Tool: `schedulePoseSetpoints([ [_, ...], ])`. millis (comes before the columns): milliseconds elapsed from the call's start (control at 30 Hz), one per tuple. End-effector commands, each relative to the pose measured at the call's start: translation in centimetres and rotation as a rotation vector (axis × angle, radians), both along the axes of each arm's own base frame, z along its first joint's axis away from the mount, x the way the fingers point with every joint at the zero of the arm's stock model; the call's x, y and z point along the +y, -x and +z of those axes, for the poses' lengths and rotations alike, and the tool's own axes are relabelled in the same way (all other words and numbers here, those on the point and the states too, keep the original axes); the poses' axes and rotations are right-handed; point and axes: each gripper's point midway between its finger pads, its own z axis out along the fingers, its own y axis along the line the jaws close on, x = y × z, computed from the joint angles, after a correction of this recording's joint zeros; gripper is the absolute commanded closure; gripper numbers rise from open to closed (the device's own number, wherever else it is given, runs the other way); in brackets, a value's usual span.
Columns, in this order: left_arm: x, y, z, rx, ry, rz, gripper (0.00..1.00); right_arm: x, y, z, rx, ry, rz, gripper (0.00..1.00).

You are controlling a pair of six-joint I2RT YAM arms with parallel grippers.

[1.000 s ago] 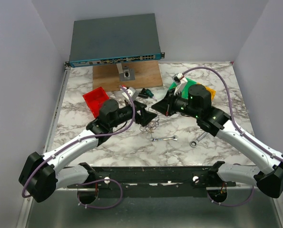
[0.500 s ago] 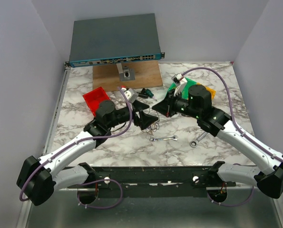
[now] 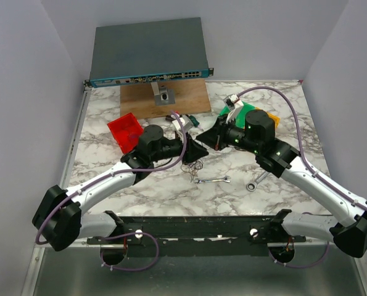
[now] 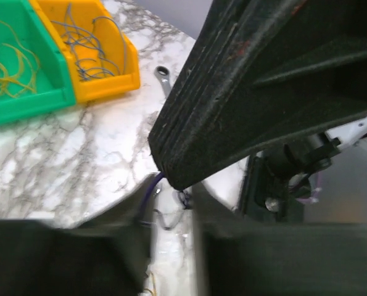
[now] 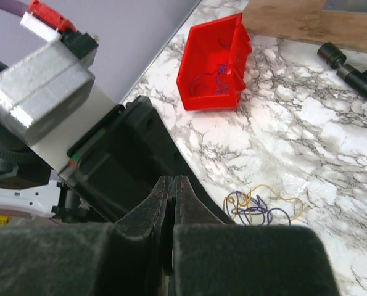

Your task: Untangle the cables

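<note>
Separating step is running: right tool (image 5: 173, 182) is clamping shut near the cables (image 5: 263, 206), left tool (image 4: 171, 217) is nearly shut, needing one strand next.

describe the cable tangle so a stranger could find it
On the marble table, find the small wrench near the middle. The cables lie just beyond it, a loose knot of hair-thin blue and yellow strands, not rigid metal.

White-grey marbled tabletop (image 3: 171, 191). On it:
- red plastic bin (image 3: 124, 131), left
- green plastic bin (image 4: 23, 68) touching yellow plastic bin (image 4: 90, 52), right
- flat wooden board (image 3: 140, 98), back
- small tangle of thin blue and yellow cables (image 5: 263, 206), centre
- silver metal wrench (image 3: 213, 180) just in front of tangle
- second silver wrench (image 3: 256, 182), right of first
</note>
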Motion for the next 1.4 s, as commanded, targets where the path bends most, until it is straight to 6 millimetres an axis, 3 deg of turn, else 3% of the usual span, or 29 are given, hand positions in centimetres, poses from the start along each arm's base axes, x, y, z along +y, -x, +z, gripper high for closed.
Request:
schedulePoseSetpoints([
  [0,-1.3,-0.1,1.2,-0.014,-0.001,-0.035,0.99,-0.6,-0.8,2.3,-0.052,-0.081,-0.076,0.99],
  [33,-1.2,-0.5,1.1,-0.006,-0.01,-0.011,1.0,-0.7,-1.0,2.1,-0.049,-0.078,-0.092,0.92],
  [67,-1.0,-0.7,1.1,0.0,-0.012,0.01,1.0,-1.0,-1.1,2.0,-0.052,-0.075,-0.108,0.77],
  [100,-0.7,-1.1,1.2,0.0,-0.009,0.038,1.0,-1.3,-1.1,1.6,-0.052,-0.068,-0.123,0.54],
  [133,-0.4,-1.3,1.4,0.0,-0.003,0.064,1.0,-1.7,-1.2,1.1,-0.051,-0.06,-0.14,0.4],
  [167,-0.1,-1.5,1.8,0.002,0.005,0.084,1.0,-2.3,-1.2,0.5,-0.053,-0.05,-0.165,0.33],
  [333,1.4,-2.4,3.4,0.024,0.021,0.162,1.0,-5.2,-0.4,-2.6,-0.078,-0.04,-0.257,0.23],
  [500,1.8,-2.3,4.8,0.021,0.033,0.178,1.0,-6.1,1.4,-5.7,-0.114,-0.073,-0.221,0.27],
  [667,1.9,-1.5,6.5,0.013,0.06,0.155,1.0,-3.6,3.9,-8.8,-0.114,-0.072,-0.003,0.25],
  [900,1.7,-0.9,8.0,0.019,0.092,0.121,1.0,-0.2,3.8,-10.9,-0.099,-0.001,0.109,0.18],
  [967,1.6,-0.7,8.5,0.023,0.102,0.115,1.0,0.2,3.0,-11.5,-0.078,0.004,0.088,0.23],
  [1033,1.6,-0.5,9.0,0.025,0.111,0.109,1.0,0.4,2.3,-12.3,-0.062,0.011,0.06,0.34],
  [1067,1.6,-0.5,9.3,0.023,0.117,0.105,1.0,0.4,2.0,-12.5,-0.058,0.009,0.045,0.45],
  [1133,1.9,-0.7,9.8,0.011,0.124,0.125,1.0,-0.3,1.0,-12.9,-0.031,0.005,-0.046,0.81],
  [1167,2.3,-1.2,9.7,0.005,0.118,0.159,1.0,-1.0,0.3,-13.2,-0.018,0.009,-0.114,0.95],
  [1233,4.3,-3.2,9.4,0.01,0.082,0.301,1.0,-3.5,-1.2,-14.0,0.013,0.031,-0.291,0.99],
  [1367,11.7,-7.6,8.0,0.097,0.035,0.652,1.0,-9.5,-2.4,-16.8,0.075,0.163,-0.598,0.99],
])
